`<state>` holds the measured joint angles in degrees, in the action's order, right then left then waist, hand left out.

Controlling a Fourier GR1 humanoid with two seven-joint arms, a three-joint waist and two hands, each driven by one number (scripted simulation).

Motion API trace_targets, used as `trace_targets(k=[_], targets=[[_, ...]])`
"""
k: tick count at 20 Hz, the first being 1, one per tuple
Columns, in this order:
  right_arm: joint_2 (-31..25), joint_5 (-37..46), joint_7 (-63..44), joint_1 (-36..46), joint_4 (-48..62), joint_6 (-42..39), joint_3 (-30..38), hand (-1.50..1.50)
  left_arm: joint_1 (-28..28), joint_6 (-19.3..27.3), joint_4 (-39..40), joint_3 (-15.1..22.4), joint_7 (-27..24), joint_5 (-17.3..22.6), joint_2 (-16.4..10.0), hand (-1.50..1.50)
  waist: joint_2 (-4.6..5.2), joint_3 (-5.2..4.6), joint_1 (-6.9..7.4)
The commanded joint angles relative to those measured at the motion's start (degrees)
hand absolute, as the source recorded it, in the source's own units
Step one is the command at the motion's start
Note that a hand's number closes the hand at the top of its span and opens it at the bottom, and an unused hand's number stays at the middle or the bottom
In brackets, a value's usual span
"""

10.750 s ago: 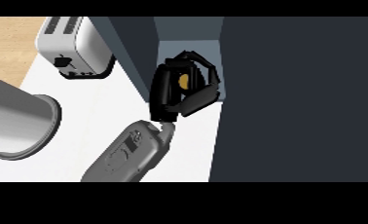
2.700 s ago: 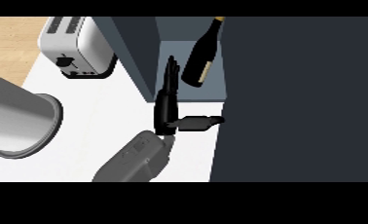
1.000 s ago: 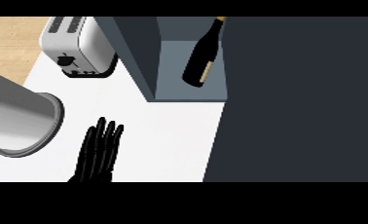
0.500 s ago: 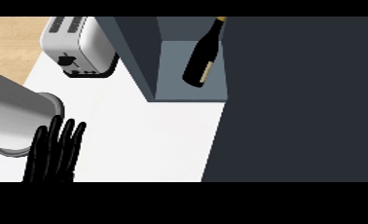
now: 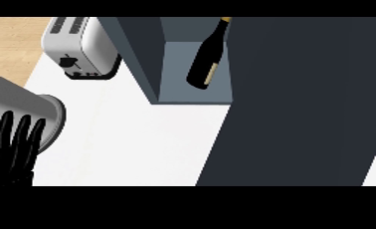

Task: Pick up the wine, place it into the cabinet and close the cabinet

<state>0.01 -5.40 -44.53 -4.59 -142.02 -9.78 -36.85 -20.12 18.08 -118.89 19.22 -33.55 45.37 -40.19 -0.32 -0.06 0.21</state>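
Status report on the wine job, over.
Left hand open, low left. Wine in cabinet. Door not yet shut; nothing seen blocking it.

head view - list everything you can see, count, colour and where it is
wine bottle: one, dark with a pale label, inside the open cabinet
cabinet: one, slate grey, top centre
cabinet door: one, dark grey, open, filling the right side
toaster: one, silver, top left
round vessel: one, grey, left edge, partly cut off
counter: one, white, centre and lower left
wood surface: one, light tan, top left corner
left hand: one, black, open, fingers up, moving left at the lower left edge
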Motion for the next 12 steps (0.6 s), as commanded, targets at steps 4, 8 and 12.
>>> trace_targets(k=[4,8,12], targets=[[0.0,9.8,-0.1,1.3,-5.1,7.5,-16.6,1.5,-3.0,-7.6,3.1,-9.1,0.0,3.8,-3.2,-1.5,-0.23,-0.04,-0.42],[-0.1,11.7,1.9,4.9,-0.1,15.2,-20.3,1.5,-4.6,-12.2,4.9,-11.8,0.2,6.3,-4.0,-1.5,-0.41,-0.16,0.03],[-0.1,12.7,1.4,11.8,3.3,21.1,-21.0,1.5,-3.7,-11.8,1.9,-14.4,4.1,8.0,-6.2,-1.5,-0.27,-0.14,0.47]])
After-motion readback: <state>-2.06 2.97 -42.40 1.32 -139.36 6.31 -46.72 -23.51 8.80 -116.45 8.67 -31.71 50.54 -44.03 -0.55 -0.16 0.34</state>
